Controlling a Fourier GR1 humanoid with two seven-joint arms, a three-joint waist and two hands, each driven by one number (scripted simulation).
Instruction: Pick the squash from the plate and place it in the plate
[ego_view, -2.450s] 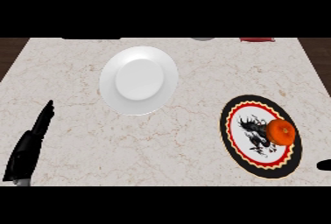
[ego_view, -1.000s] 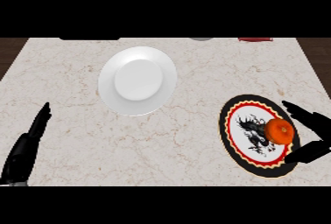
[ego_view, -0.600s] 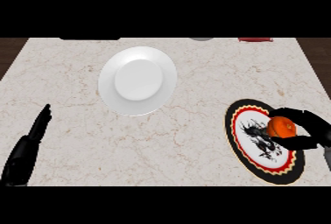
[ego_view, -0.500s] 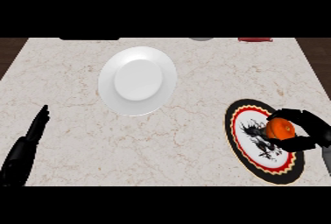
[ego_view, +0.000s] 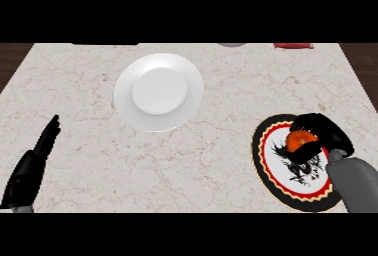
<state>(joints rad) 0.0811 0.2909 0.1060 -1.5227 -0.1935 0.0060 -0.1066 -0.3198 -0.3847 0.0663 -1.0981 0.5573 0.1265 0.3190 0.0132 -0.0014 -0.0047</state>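
An orange squash (ego_view: 300, 140) is held just over a patterned plate (ego_view: 275, 172) with a black, red and cream rim at the right of the counter. My right hand (ego_view: 323, 134) is curled over the squash from the right, fingers and thumb wrapped round it, hiding part of it. A plain white plate (ego_view: 159, 91) sits further back, left of centre. My left hand (ego_view: 33, 165) rests open at the lower left edge, fingers pointing up.
The marble counter (ego_view: 221, 100) spreads between the two plates. A grey object (ego_view: 232, 44) and a red object (ego_view: 293, 46) peek in at the far edge. My grey right forearm (ego_view: 356, 185) covers the patterned plate's lower right rim.
My right hand came in from the right, moved over the patterned plate and curled round the squash. The left hand is at about the same spot at the left edge.
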